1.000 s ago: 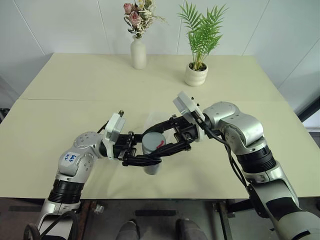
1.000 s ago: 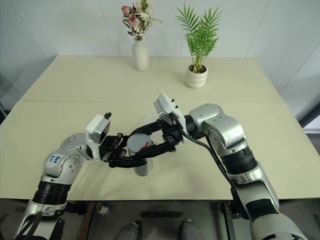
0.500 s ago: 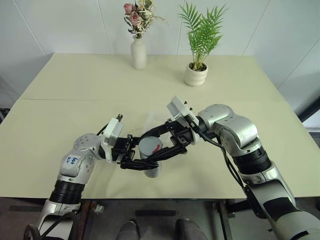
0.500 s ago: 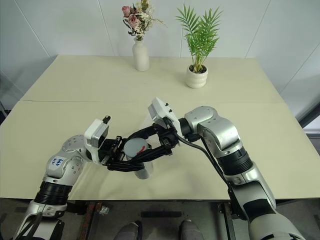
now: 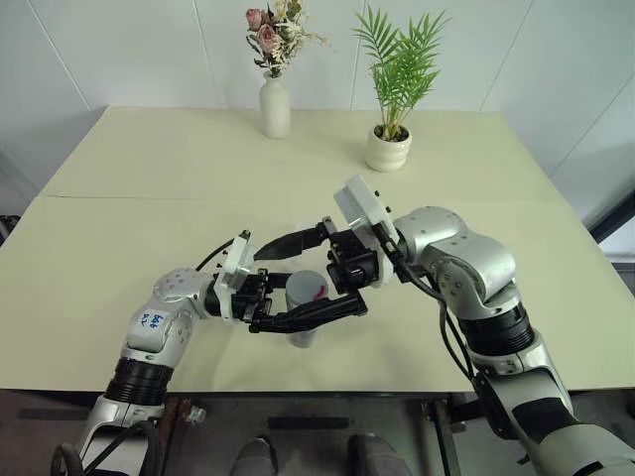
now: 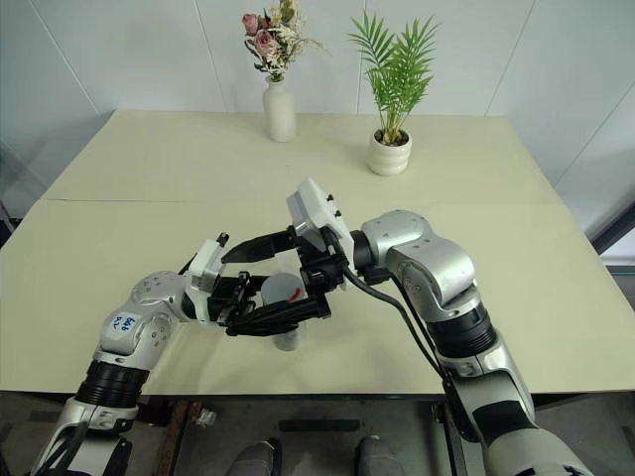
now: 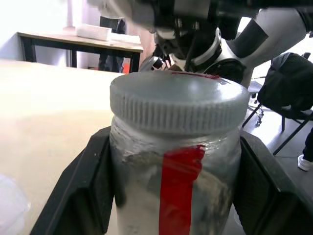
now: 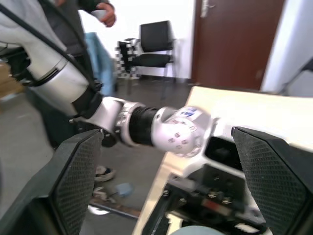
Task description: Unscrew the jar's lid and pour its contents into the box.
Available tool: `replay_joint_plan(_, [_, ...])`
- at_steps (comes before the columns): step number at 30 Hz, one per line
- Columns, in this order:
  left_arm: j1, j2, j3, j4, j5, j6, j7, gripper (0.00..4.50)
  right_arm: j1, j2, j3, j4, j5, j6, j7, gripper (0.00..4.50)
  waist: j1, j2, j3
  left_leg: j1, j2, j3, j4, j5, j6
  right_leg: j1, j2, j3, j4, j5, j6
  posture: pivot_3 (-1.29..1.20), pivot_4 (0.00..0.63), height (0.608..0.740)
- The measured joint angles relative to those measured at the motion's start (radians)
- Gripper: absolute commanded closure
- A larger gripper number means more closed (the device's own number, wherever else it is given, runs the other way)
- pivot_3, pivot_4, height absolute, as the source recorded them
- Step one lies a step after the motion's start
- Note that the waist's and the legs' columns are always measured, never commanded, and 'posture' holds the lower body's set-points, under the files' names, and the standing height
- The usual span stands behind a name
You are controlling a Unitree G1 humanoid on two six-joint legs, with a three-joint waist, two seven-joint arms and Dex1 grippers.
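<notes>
The jar [image 5: 305, 319] is up in the air, just above the near part of the table [image 5: 119, 248], close to the front edge. It stands upright. The left gripper [image 5: 332, 309] is closed on the jar, with one black finger pressed on each side of it. In the left wrist view you can see the jar [image 7: 177, 186] up close, with a red stripe running down its clear side and a black finger [image 7: 83, 191] against each side. The grey lid [image 5: 307, 289] is on top of the jar, and it has a small red mark on it. I cannot make out what is inside the jar. The right gripper [image 5: 298, 273] is beside the lid, and its fingers are spread wide. One finger [image 5: 283, 243] sticks out above and behind the lid, not touching it. The other finger lies lower, in front of the jar, and I cannot tell if it touches anything. So the right gripper holds nothing. Just behind the jar there is a pale see-through shape on the table that may be the box [image 5: 298, 241], but it is hard to see. Far back on the table stand a white vase [image 5: 275, 104] with pink flowers and a white pot [image 5: 388, 149] with a green plant.
</notes>
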Motion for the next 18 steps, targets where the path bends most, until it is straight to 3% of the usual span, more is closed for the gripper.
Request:
replay_joint_plan(9, [0.033, -0.027, 0.067, -0.03, -0.001, -0.039, 0.132, 1.76, 0.09, -0.052, -0.119, -0.101, 0.022, 0.015, -0.185, 0.05, 0.002, 0.0, 0.0, 0.0, 0.0, 0.0, 0.0, 0.0, 0.0, 0.0, 0.0, 0.0, 0.0, 0.0, 0.0, 0.0, 0.15, 0.74])
replay_joint_plan(14, [0.035, -0.03, 0.086, -0.044, -0.006, -0.043, 0.155, 1.76, 0.202, -0.123, -0.117, -0.158, -0.009, 0.027, -0.26, 0.05, 0.001, 0.0, 0.0, 0.0, 0.0, 0.0, 0.0, 0.0, 0.0, 0.0, 0.0, 0.0, -0.001, 0.0, 0.0, 0.0, 0.15, 0.74])
replay_joint_plan(18, [0.032, -0.03, 0.086, -0.043, -0.006, -0.043, 0.155, 1.76, 0.227, -0.118, -0.11, -0.178, -0.027, 0.032, -0.334, 0.05, -0.004, 0.0, 0.0, 0.001, 0.0, 0.0, -0.001, 0.0, 0.0, 0.0, 0.0, 0.001, 0.0, 0.0, -0.001, 0.0, 0.15, 0.74])
